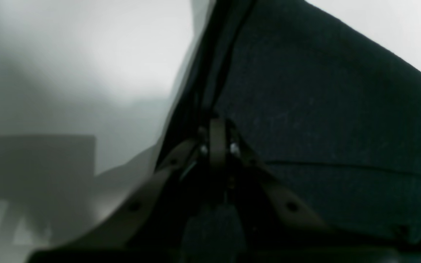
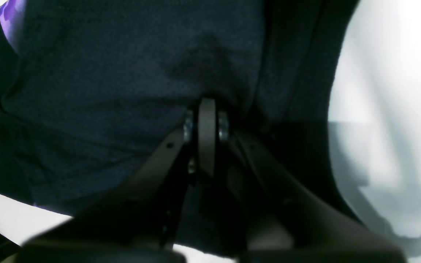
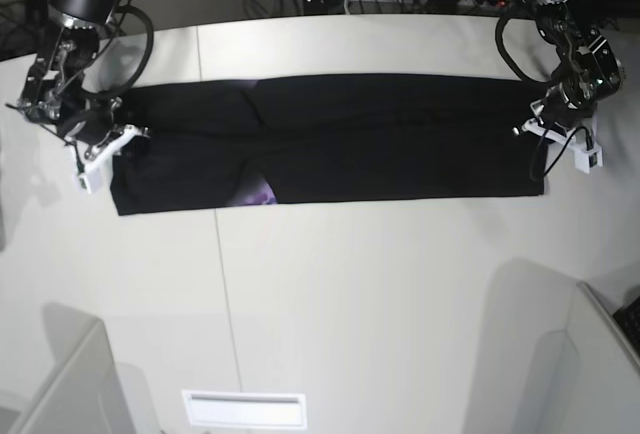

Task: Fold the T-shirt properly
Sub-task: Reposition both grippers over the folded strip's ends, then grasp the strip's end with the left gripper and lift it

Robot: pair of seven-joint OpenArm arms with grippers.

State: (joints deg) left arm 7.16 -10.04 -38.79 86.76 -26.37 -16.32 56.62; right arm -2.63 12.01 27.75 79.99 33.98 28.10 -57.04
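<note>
Both wrist views are dim and blurred, with soft grey shadows; the base view is evenly bright and sharp, the surface (image 3: 350, 294) pale.

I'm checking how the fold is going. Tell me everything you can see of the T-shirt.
The T-shirt is black, matte knit cloth, stretched into a long, narrow band across the far part of the white table. It looks already folded lengthwise, with layered edges and a crease near its middle. A small purple patch of print peeks out at its near edge. The right gripper is shut on one end, the left gripper on the other.
</note>
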